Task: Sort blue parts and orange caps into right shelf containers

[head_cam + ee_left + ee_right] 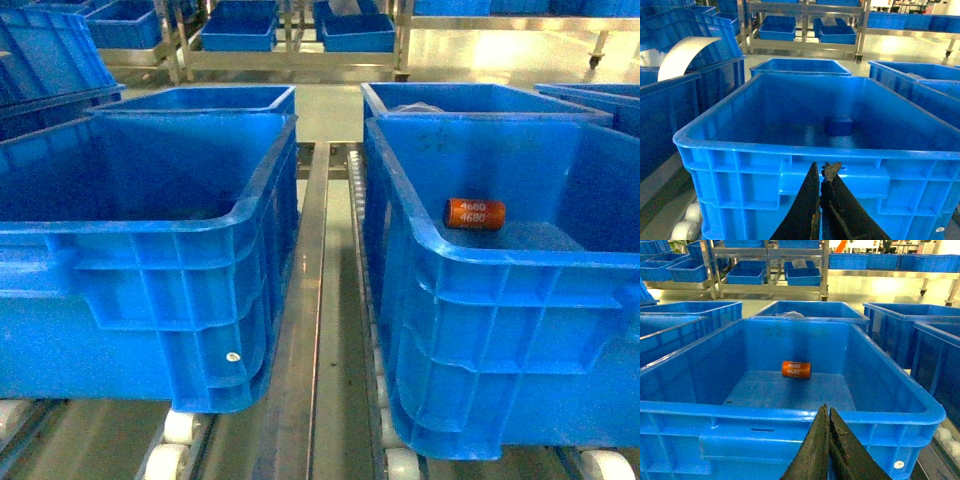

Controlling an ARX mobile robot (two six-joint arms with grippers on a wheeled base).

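Two grippers, left [821, 200] and right [828, 440], hover with jaws pressed together, empty, before their crates' near rims: blue part [840, 125] against left crate's [765, 150] far wall, "4680" orange cap [796, 369] at back of right crate [790, 412].

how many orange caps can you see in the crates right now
1. The orange cap lies on its side on the floor of the near right crate, toward its far wall. The head view hides the left crate's floor; the left wrist view shows none.
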